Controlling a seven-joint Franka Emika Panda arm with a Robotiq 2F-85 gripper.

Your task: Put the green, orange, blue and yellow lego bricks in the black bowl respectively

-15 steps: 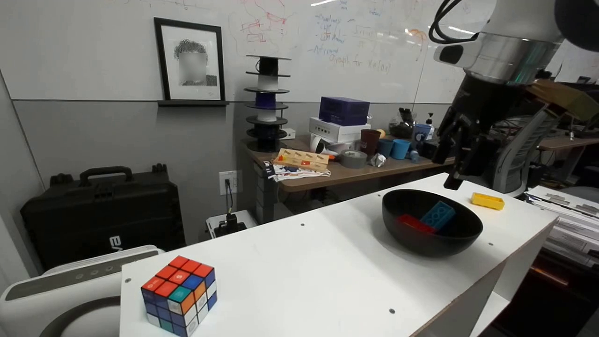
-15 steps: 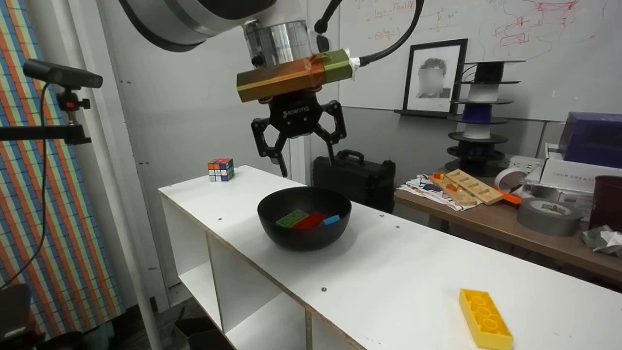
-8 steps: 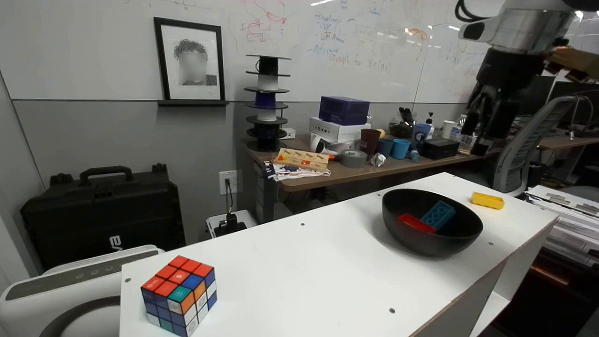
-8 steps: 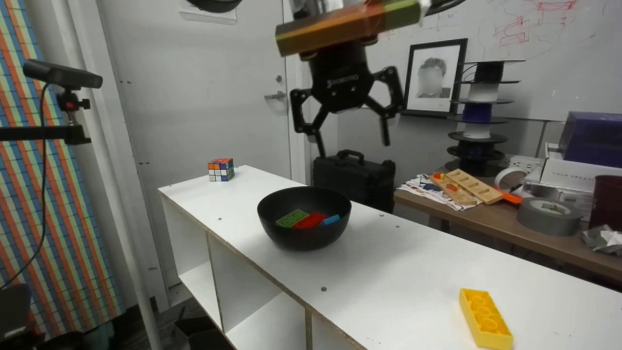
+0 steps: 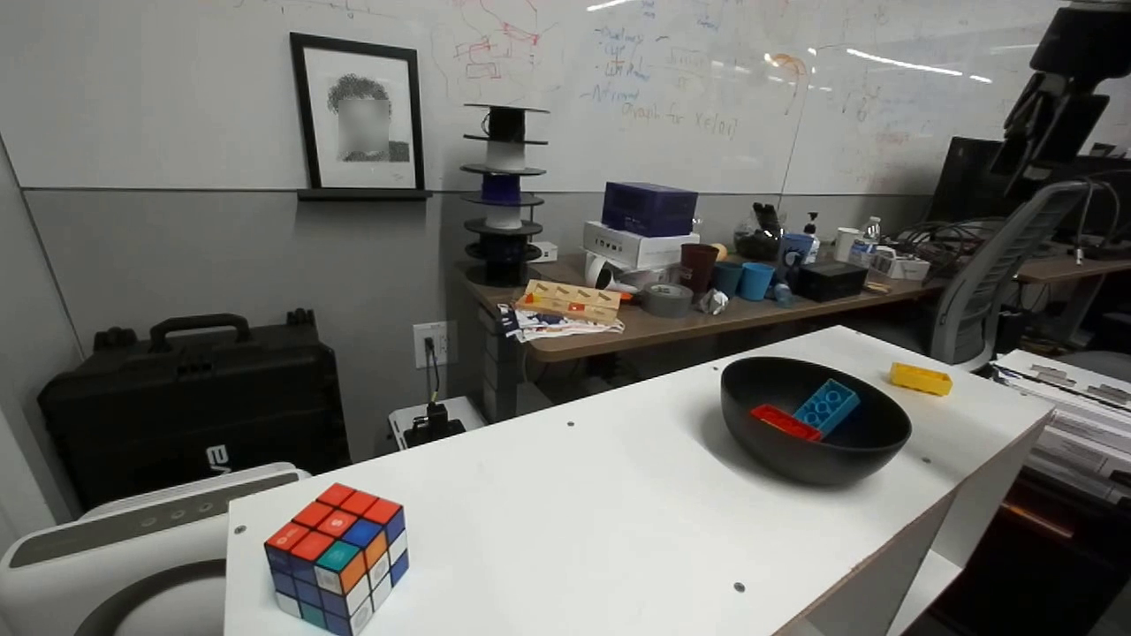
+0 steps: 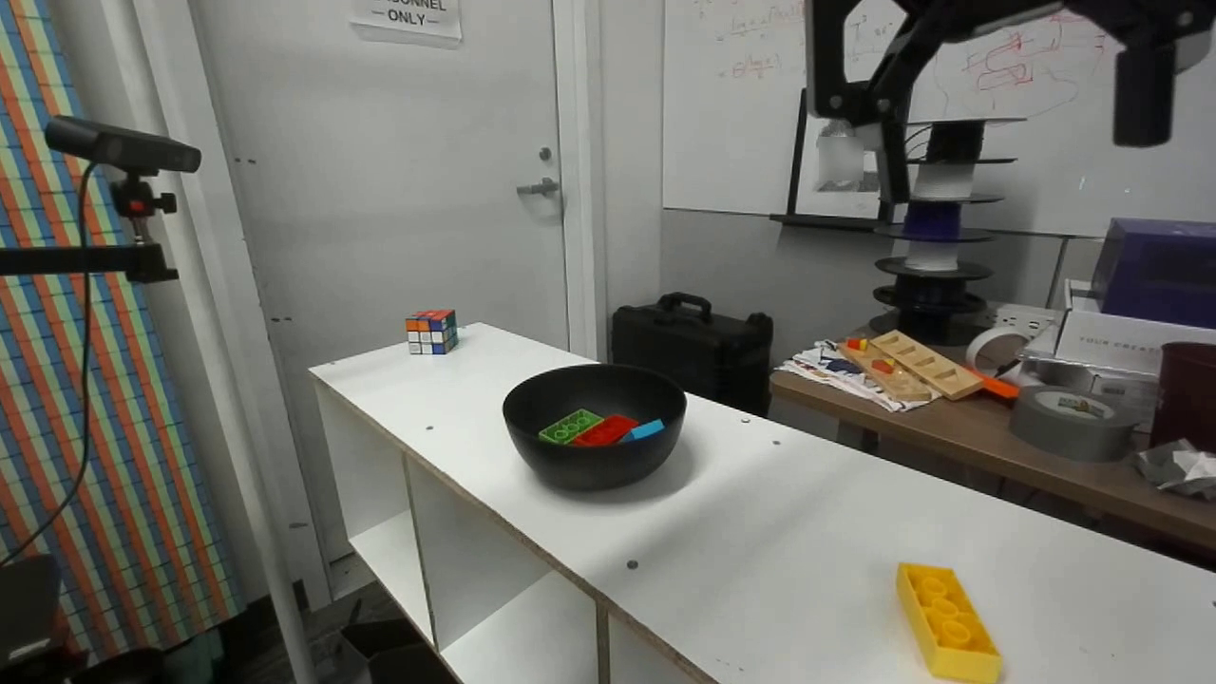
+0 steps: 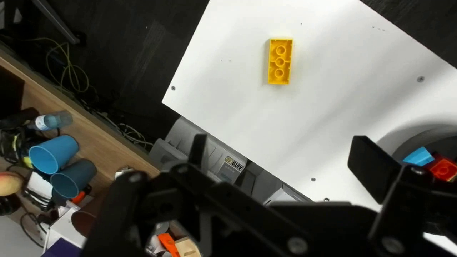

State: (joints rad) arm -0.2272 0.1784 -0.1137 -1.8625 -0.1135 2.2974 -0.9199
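White flat-topped shelf unit (image 6: 807, 513): in both exterior views. Black two-fingered jointed gripper (image 6: 1016, 171): raised well above the shelf unit, fingers spread wide. Wide round black bowl (image 6: 591, 473): upright on top. Multicoloured puzzle cube (image 5: 337, 558): near one end, well apart from bowl. In bowl: green rectangular plastic brick (image 6: 570, 427), red-orange rectangular plastic brick (image 6: 605, 430), blue rectangular plastic brick (image 6: 643, 430); red-orange in the middle. Yellow rectangular plastic brick (image 7: 280, 61): outside bowl, on shelf unit, hollow side up.

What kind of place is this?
Most likely a research lab or similar workspace: a scribbled-on whiteboard, a stack of spools and a door sign ending in "ONLY" suggest it.
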